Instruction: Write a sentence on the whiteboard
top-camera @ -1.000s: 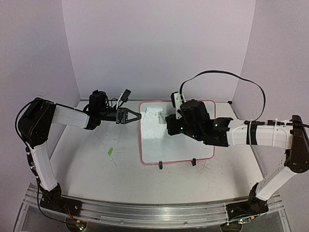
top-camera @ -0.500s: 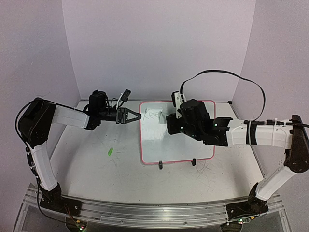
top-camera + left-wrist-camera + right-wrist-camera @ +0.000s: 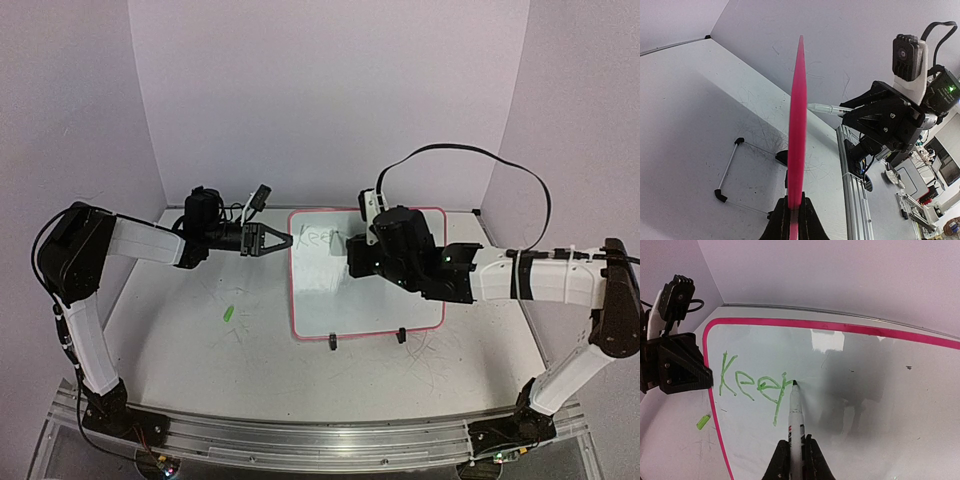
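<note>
The whiteboard (image 3: pixel 370 295) is pinched by the left claw (image 3: pixel 287 240); a marker (image 3: pixel 795 415), clamped in the right claw (image 3: pixel 793 447), is held against the sentence (image 3: pixel 752 385).

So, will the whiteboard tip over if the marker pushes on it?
Probably not: the left tool clamps its edge. The whiteboard looks thin, with only small feet, so unheld it would likely tip. Its glossy face may let the marker slip.

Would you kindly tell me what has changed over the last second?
The right jaws, shut on the marker, edged slightly to the right beside the green word. The left jaws stay clamped on the whiteboard edge; board and small green piece unmoved.
</note>
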`<state>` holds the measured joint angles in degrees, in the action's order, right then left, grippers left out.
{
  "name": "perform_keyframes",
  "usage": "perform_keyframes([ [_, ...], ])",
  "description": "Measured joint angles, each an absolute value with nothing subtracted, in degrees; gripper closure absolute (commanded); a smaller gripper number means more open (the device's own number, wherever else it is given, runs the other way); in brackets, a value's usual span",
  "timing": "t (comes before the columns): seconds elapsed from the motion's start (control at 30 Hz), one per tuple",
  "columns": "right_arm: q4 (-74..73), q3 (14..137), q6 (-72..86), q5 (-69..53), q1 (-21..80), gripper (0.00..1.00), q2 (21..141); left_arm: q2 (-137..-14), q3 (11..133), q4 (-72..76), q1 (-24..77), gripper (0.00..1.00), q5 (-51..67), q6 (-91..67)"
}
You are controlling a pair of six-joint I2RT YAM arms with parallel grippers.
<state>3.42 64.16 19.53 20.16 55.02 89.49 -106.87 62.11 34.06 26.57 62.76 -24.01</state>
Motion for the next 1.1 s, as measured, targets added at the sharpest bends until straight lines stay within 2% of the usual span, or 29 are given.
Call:
perform_keyframes([
  [1.1,3.6,62.1,22.8,17.6,55.4,1.0,89.7,-106.9,62.1,33.7,26.5,1.0,62.3,-24.0],
])
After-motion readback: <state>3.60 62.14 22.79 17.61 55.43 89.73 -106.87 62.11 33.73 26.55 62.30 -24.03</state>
